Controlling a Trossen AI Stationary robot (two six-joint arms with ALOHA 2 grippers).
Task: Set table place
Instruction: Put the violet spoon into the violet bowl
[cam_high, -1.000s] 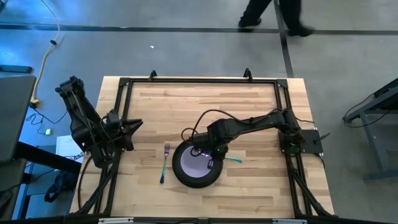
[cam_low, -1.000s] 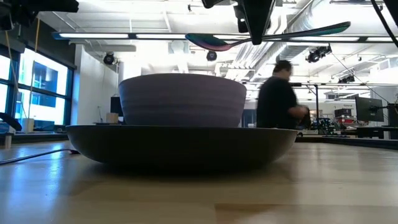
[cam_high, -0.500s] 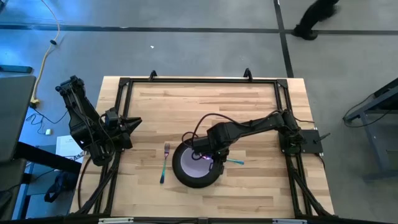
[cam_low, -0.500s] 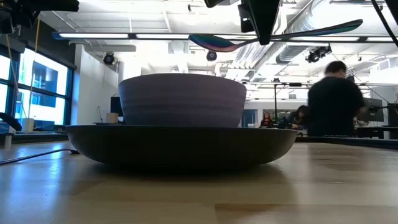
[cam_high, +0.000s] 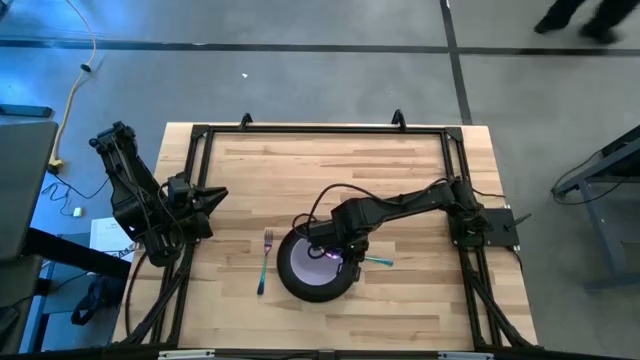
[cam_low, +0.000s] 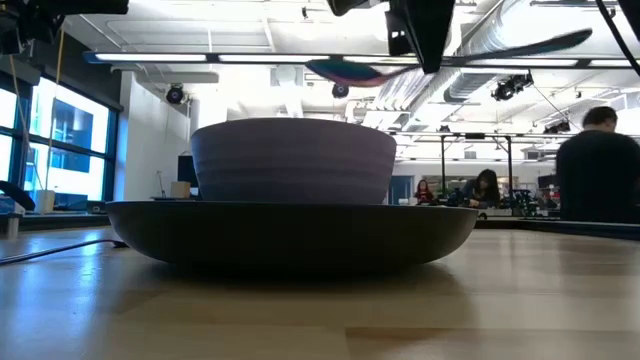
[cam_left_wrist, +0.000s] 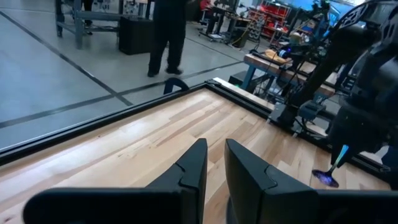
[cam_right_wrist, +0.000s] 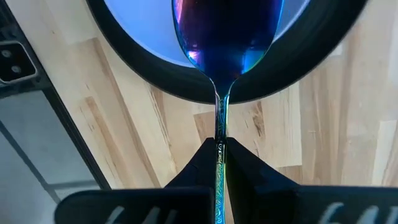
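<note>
- 2 fingers of right gripper (cam_right_wrist: 219, 152) clamped on spoon (cam_right_wrist: 224, 37) handle, above plate (cam_high: 318, 266) and bowl (cam_low: 293, 160), mid-table (cam_high: 400, 160).
- Left gripper (cam_left_wrist: 213, 163) near left edge, fingers slightly parted, holding nothing.
- Fork (cam_high: 264, 262) flat beside plate's left.

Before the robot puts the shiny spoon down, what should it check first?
1. Right gripper shut on the purple-and-teal spoon: ok.
2. Spoon lifted over the round black plate and lavender bowl: ok.
3. Purple-and-teal fork lying on the light wood table, on the plate's left: ok.
4. Bare wood on the plate's right for the spoon: ok.
5. Left gripper parked away at the table's left edge: ok.
</note>
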